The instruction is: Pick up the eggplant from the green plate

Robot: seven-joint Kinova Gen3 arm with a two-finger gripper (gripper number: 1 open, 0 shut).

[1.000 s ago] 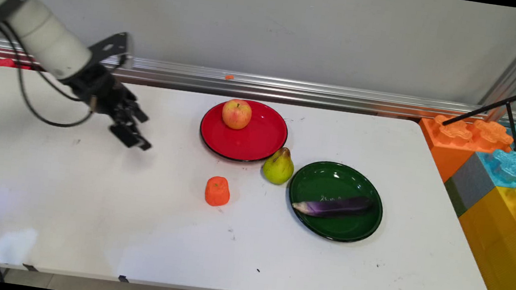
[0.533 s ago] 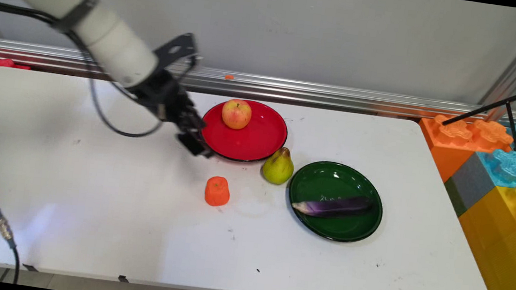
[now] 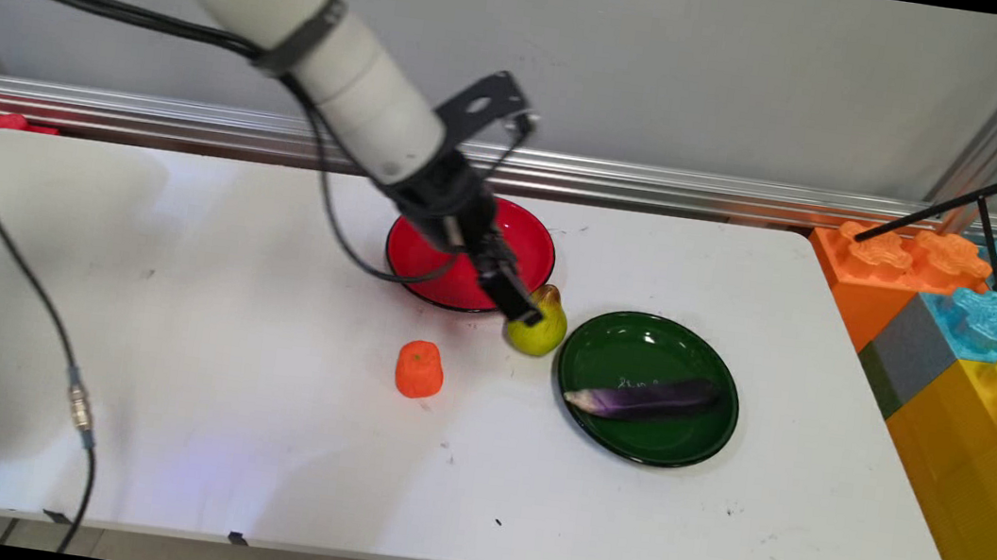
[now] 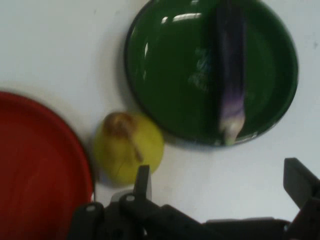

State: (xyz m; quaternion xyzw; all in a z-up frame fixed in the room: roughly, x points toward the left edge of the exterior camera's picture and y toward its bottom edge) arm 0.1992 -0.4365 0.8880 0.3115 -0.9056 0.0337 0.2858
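My gripper hangs open well above the table at the near right rim of the red plate, over the left side of a yellow-green pear. In the hand view the pear stands just beyond my left fingertip, between the red plate and a green plate. My gripper holds nothing. A purple eggplant lies on the green plate; the eggplant shows there too. The arm hides most of the red plate's back part.
A small orange fruit-like toy sits on the table left of the pear. Big coloured toy blocks and black tripod legs stand past the table's right end. A metal rail runs along the back. A black cable hangs at the left.
The arm has swept right from the table's left side, across the red plate, to the pear. It now covers the apple on the red plate. No object has moved.
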